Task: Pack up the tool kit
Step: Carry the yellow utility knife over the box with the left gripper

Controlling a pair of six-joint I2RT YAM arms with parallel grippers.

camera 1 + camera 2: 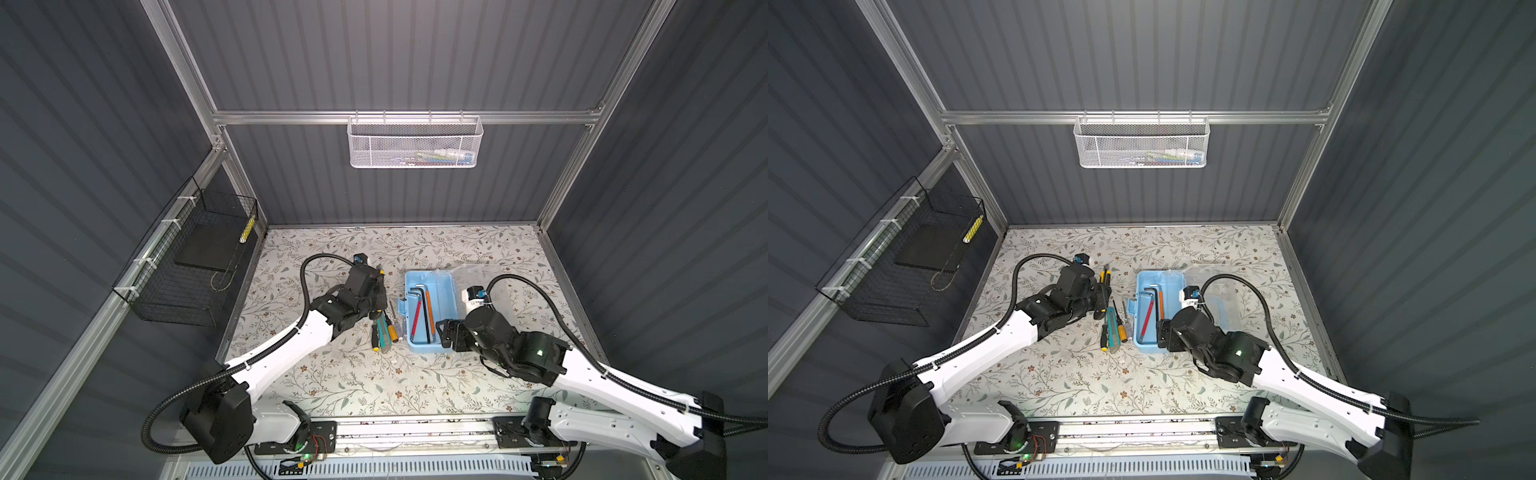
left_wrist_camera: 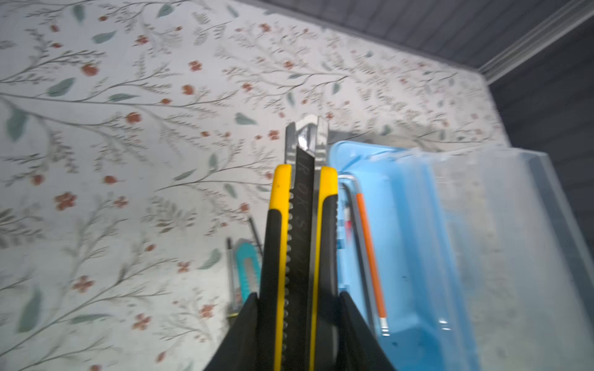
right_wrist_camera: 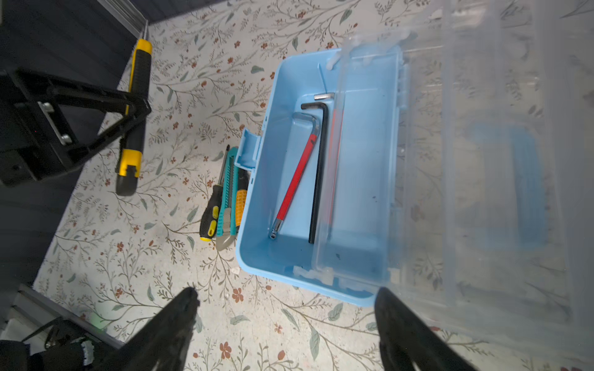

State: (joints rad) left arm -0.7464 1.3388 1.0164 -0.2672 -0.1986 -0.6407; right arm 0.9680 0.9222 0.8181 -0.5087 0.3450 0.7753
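Left wrist view first: the left pincer (image 2: 299,297) is closed part-way around a yellow-and-black utility knife (image 2: 302,225), its jaws pressing the knife's two long sides, with the metal nose pointing away from the wrist. From where I stand the knife hangs above the bench (image 1: 332,382), near the light-blue box (image 3: 257,250) and not yet over it. The box sits on the bench with its clear lid (image 3: 450,96) lying open on the side away from that arm. Inside lie a red-sleeved hex key (image 3: 294,183), a black hex key (image 3: 318,180) and an orange-sleeved hex key (image 2: 371,253), all lengthwise. A teal utility knife (image 3: 228,192) and screwdrivers (image 3: 210,212) lie bunched on the bench just beside the box's latch side. The right pincer (image 3: 286,292) stands wide open and empty, close to the box's near end.

I'd judge the held knife light and stiff. Its dark grip panels look rubbery, so the sides are the sound place to hold, while the bare metal nose would be slippery. Whether the blade is out I cannot tell. It should go in lengthwise beside the keys, and the box looks light enough to skid if nudged
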